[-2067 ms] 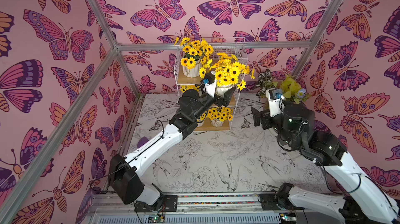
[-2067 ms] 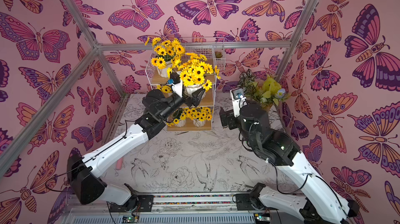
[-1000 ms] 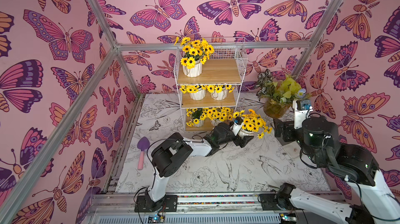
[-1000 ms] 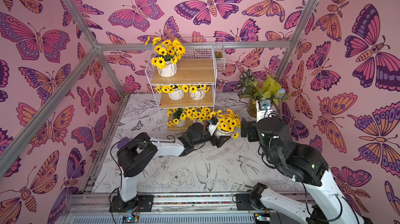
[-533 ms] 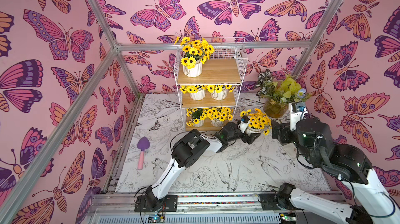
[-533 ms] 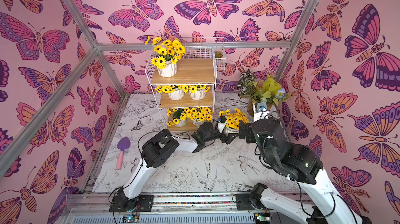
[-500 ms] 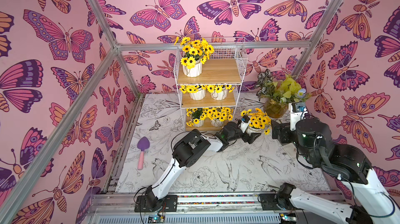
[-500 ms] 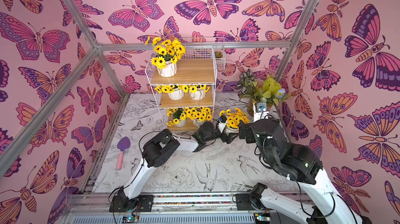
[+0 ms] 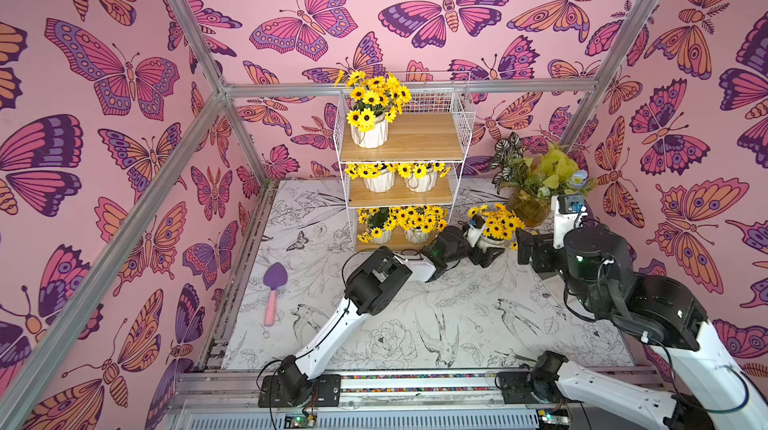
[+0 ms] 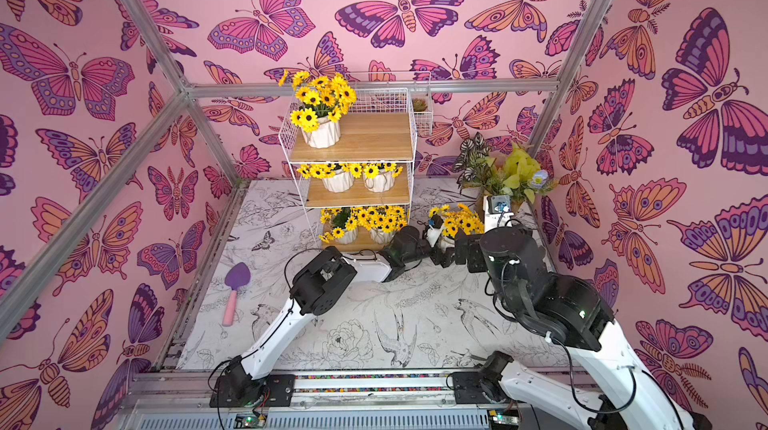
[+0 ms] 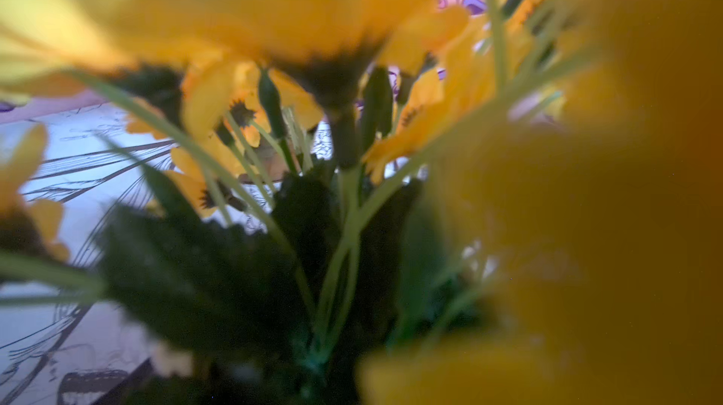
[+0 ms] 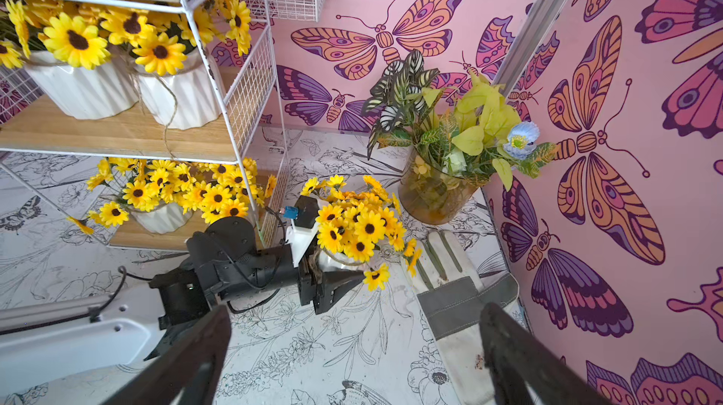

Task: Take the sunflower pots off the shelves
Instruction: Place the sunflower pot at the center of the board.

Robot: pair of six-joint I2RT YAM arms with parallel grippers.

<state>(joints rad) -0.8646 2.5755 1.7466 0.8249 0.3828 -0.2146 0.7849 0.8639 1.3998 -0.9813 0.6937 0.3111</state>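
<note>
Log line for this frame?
left end effector: shut on sunflower pot, beside shelves | right end effector: open | five pots on shelves

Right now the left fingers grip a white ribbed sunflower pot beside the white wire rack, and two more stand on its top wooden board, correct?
No: the top wooden board holds one white ribbed sunflower pot, as both top views show. The left fingers do grip another pot.

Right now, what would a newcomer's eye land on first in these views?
The pink butterfly-print walls on every side come first, then the white wire shelves at the back, with five sunflower pots on their three tiers. Next to the shelves, the left gripper grips a sixth pot low down beside the amber vase.
</note>
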